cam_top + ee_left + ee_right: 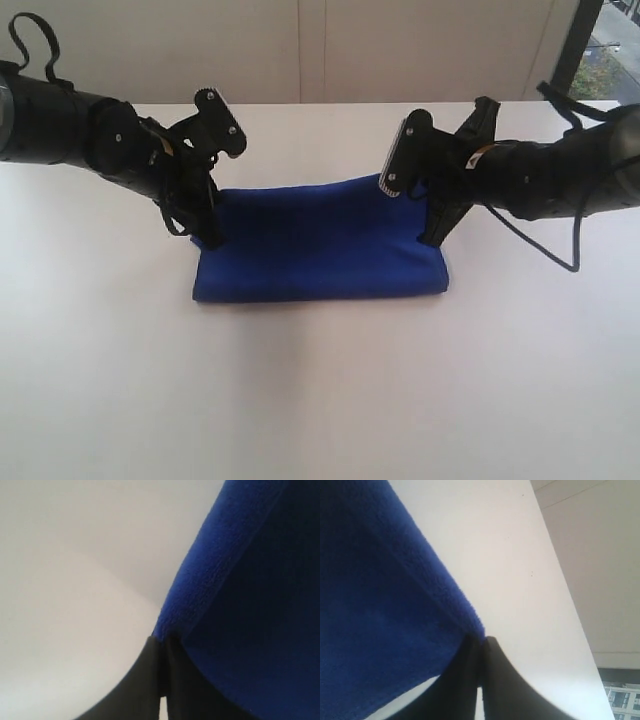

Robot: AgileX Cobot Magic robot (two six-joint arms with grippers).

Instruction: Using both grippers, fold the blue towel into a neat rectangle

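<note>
most of the exterior view is the white table [320,400], cut off by the frame at the bottom and on both sides. the blue towel [320,250] lies at the centre of that view, doubled over. its rounded fold rests on the table toward the bottom of the frame. how many layers it has cannot be made out, and its two upper corners are hidden behind the black arm ends. both arms are cropped, one entering from the upper left and the other from the upper right.

in the exterior view the jaw tips are dark shapes against dark cloth, so the grip is hard to read there. the wrist views settle it. the left gripper [161,642] is clenched on a corner of the towel, and the cloth bunches right where its black fingers [142,680] meet. the right gripper [481,641] is pinched on the opposite corner in the same way.

only those close views show the fuzzy pile along the hem. only the exterior view shows the whole cloth spanning between the two grippers, the left one at its upper left corner and the right one at its upper right. the held edge is clear of the table. the right wrist view also catches a beige wall [600,555] and a sliver of window [620,695].
</note>
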